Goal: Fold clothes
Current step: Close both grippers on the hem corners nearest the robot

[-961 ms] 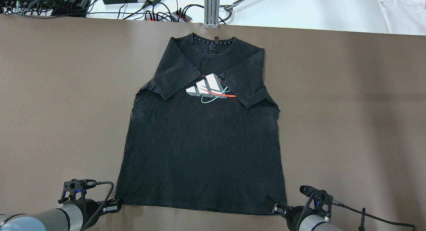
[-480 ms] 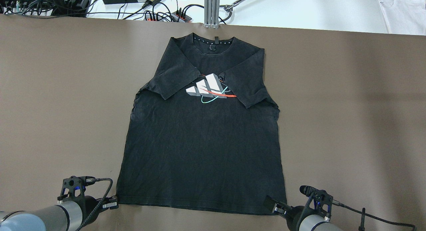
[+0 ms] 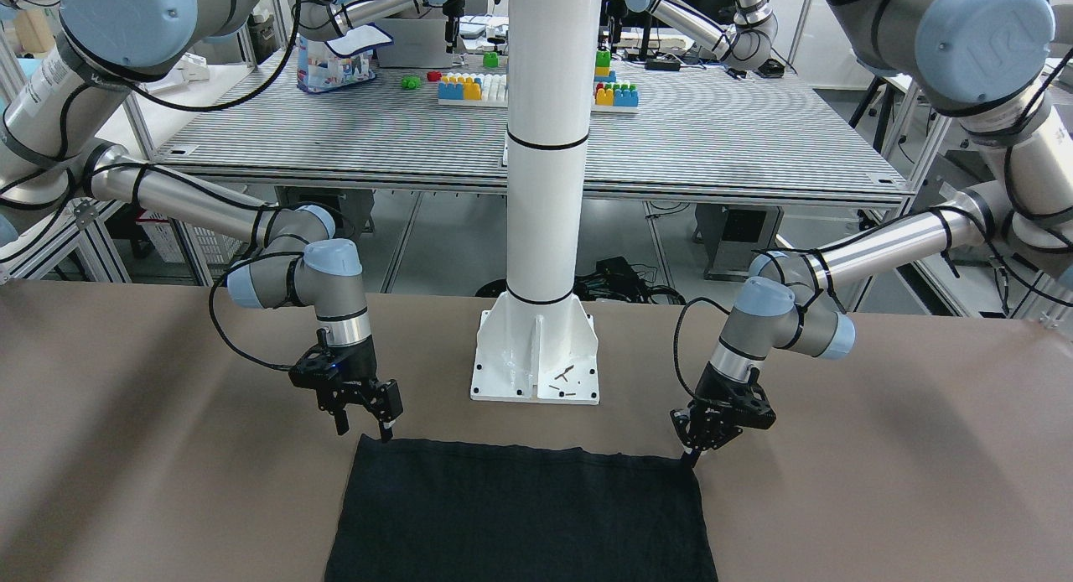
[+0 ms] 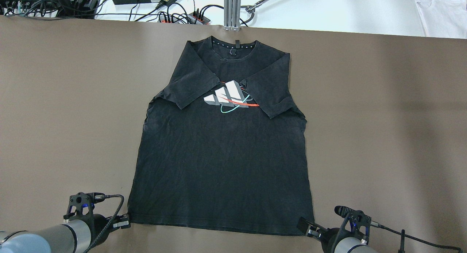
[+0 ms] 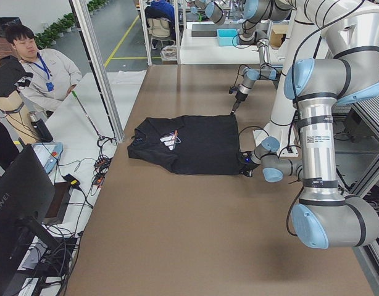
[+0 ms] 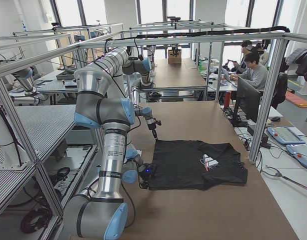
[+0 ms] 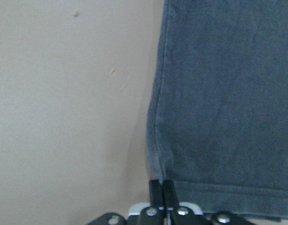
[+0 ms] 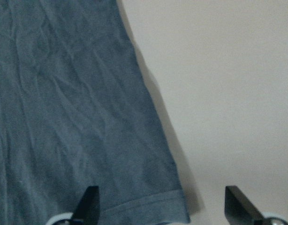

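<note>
The clothes (image 3: 520, 515) (one black T-shirt) lie flat on the brown table (image 3: 126, 448) in the front-facing view, with the hem toward the white pillar (image 3: 545, 146). The left gripper (image 3: 692, 456) touches one hem corner with its tip. The right gripper (image 3: 365, 431) hangs just over the other corner, jaws apart.

From overhead, the clothes (image 4: 222, 165) lie in the middle of the table, both sleeves folded in beside the printed logo (image 4: 230, 98) and the collar at the far edge.

In the left wrist view the fingers (image 7: 159, 194) are pressed together on the very corner of the hem — a thin pinch, it seems. In the right wrist view the fingers (image 8: 90, 204) stand wide apart with the corner between them, not grasped.

The step in hand is probably to take both hem corners. The right gripper should go lower and close a little inside the corner. After that both arms should lift together at equal height, because the thin left pinch may slip.
</note>
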